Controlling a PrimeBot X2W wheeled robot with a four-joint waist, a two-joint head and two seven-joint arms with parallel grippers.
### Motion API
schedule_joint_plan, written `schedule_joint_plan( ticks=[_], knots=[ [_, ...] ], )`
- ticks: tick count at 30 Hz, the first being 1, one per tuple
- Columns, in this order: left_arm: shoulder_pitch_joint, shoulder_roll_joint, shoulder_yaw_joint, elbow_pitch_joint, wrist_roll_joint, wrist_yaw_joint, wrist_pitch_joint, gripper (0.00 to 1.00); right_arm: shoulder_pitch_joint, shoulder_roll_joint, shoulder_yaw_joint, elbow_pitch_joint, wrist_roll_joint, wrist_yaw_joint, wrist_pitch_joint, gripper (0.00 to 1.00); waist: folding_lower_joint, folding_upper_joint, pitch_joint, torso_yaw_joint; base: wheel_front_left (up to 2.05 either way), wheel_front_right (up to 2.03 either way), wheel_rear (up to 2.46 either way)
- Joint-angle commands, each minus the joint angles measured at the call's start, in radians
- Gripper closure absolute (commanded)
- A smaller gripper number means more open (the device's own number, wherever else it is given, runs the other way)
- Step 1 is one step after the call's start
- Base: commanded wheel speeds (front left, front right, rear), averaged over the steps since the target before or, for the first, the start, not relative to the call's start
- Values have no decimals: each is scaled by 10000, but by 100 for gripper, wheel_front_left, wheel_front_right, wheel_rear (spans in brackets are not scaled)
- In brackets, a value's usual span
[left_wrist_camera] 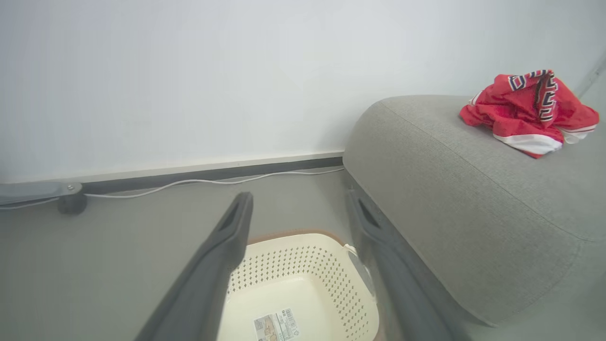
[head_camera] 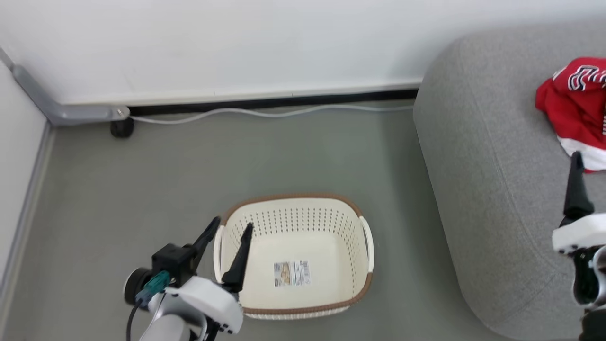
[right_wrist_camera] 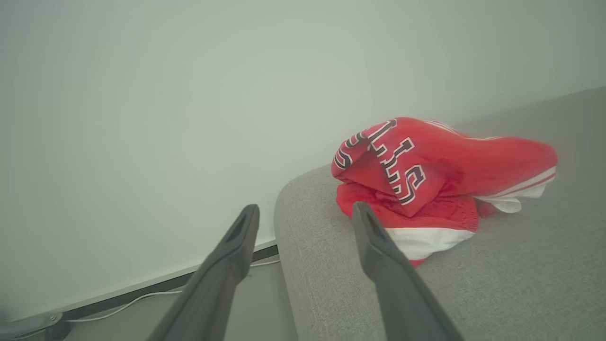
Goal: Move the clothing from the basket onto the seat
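The left gripper [head_camera: 233, 223] hung over the near-left corner of the basket [head_camera: 303, 220]. Its pale forearm rose from below, and its fingers pointed forward and stood wide apart, one outside the rim and one over the inside. The right gripper [right_wrist_camera: 304, 208] was held above the seat [head_camera: 497, 166] with its jaws apart and clamped on nothing, its tips near the white hem. The clothing [right_wrist_camera: 426, 180] lay heaped on the seat, well apart from the basket on the floor [head_camera: 142, 189].
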Motion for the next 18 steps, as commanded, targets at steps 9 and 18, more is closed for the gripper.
schedule_joint_plan(
  ticks=[9,18],
  knots=[
    [946,35,1974,-461,597,205,-61,0,1268,337,1117,-1288,-21,27,-59,0,0,-1,-1430,405,0,0,0],
    [1787,-113,3167,-945,1108,295,-61,0,2305,643,2504,-1937,-391,27,-59,0,0,-1,-1813,537,0,0,0]
  ],
)
